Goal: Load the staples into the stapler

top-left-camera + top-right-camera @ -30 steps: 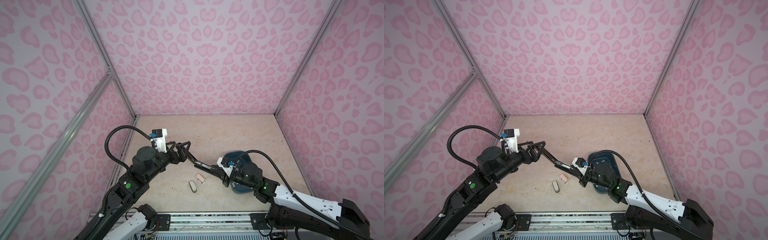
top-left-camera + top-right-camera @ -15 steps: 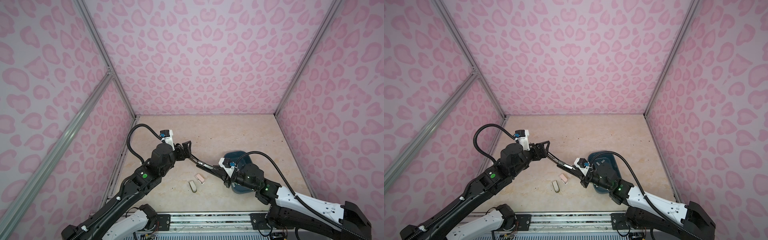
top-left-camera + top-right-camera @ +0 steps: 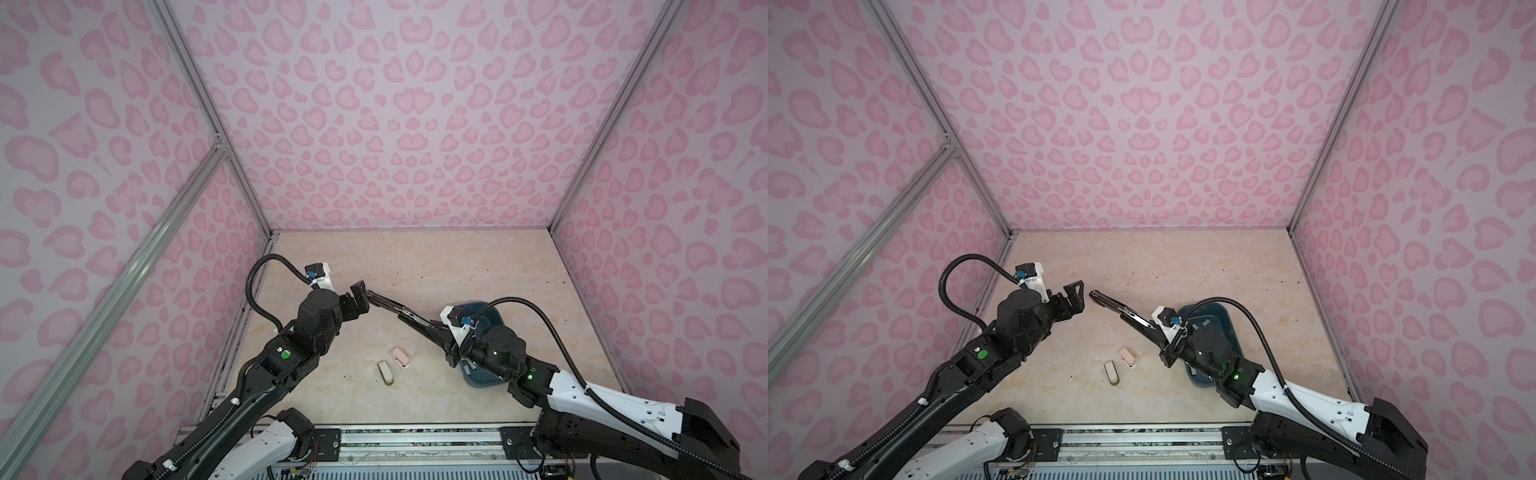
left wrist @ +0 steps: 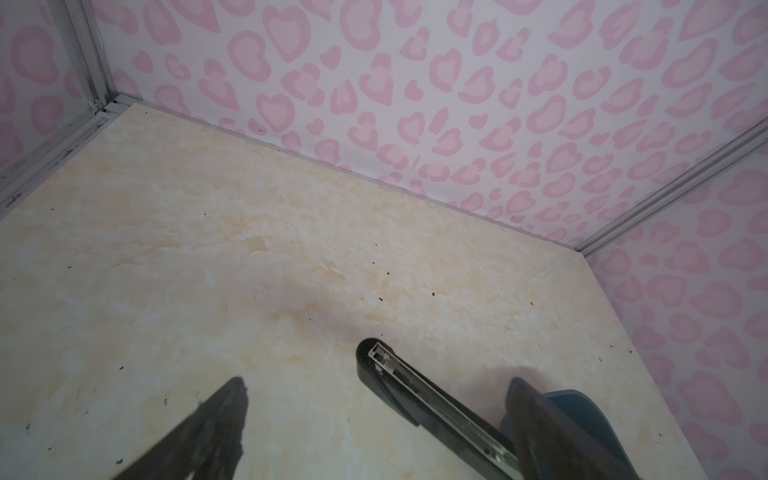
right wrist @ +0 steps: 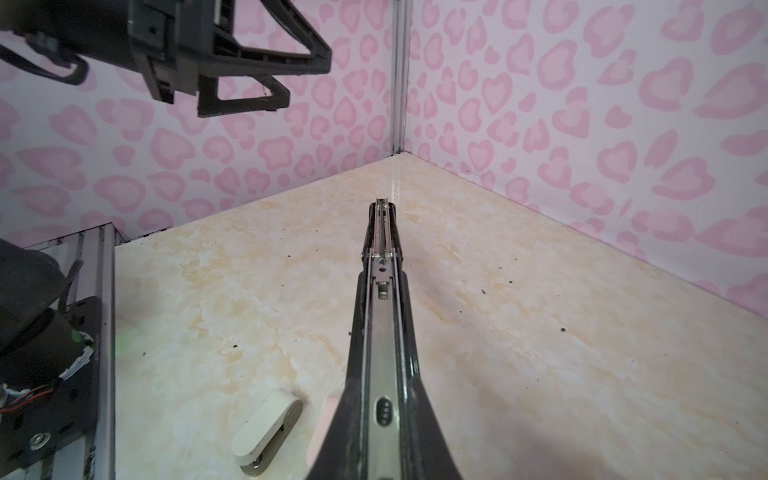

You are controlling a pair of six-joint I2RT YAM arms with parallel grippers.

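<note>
Your right jaws are closed tight on the rear end of the stapler [image 3: 405, 311], a long black one; it is held in the air above the tabletop [image 3: 415, 257], and its front end points toward your left arm [image 3: 320, 311]. In the right wrist view the stapler [image 5: 380, 332] shows its open metal channel on top; I cannot tell if any strip lies inside the channel.

Your left jaws are fully open and hold nothing; in the left wrist view the front end of the stapler [image 4: 415, 395] stands between the two fingers [image 4: 208, 432] and touches neither of them. In a top view a small gap shows between the stapler [image 3: 1125, 311] and the left jaws.

The staples [image 3: 1202, 322] are in the dark blue tray [image 3: 1223, 320] on the right part of the tabletop, under your right arm [image 3: 498, 353]; the arm hides most of the tray, so only a few pale grey strips are visible.

Two small staplers lie flat on the tabletop near its front edge, just beside each other, between the two arms: a white stapler [image 3: 385, 372] and a pink stapler [image 3: 400, 356]; nothing touches them.
</note>
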